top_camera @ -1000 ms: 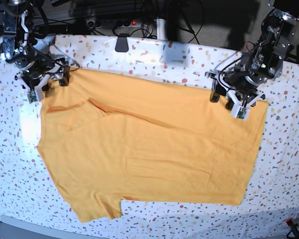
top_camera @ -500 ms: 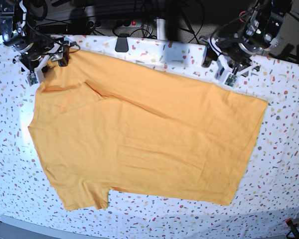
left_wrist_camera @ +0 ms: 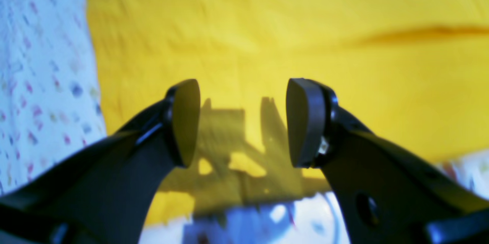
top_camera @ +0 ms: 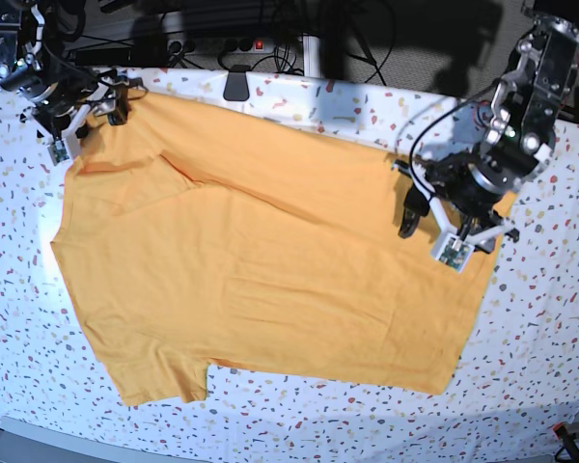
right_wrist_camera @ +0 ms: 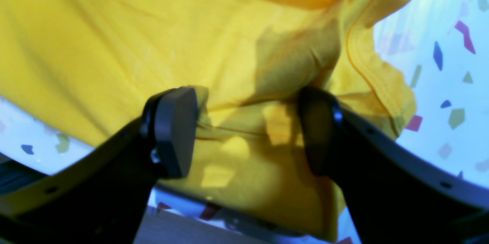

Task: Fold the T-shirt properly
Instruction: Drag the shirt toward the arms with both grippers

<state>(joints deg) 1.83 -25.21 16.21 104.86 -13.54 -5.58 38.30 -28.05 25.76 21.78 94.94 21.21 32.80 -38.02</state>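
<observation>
On the speckled table [top_camera: 560,318], nearest the front edge, lies one long side of the T-shirt [top_camera: 270,280]: one plain orange-yellow garment, spread flat across most of the surface, a short sleeve at the near left corner, a long diagonal crease running from the upper left toward the middle. Mid-depth, on the base view's right: the left gripper [top_camera: 432,224], poised over the shirt's right-hand edge, jaws partly open with nothing between them; the left wrist view shows its two dark pads apart above yellow cloth, their shadow cast on the fabric, with the table showing along the cloth's edge to the left and below. Farther back, at the base view's upper left: the right gripper [top_camera: 82,114], at the shirt's far corner, jaws likewise parted; the right wrist view shows a bunched fold of fabric and a stitched hem lying in the gap between the pads, whether touched cannot be told. Beyond the table's far edge: a black clip-like object [top_camera: 236,84] and tangled cables [top_camera: 222,39].
</observation>
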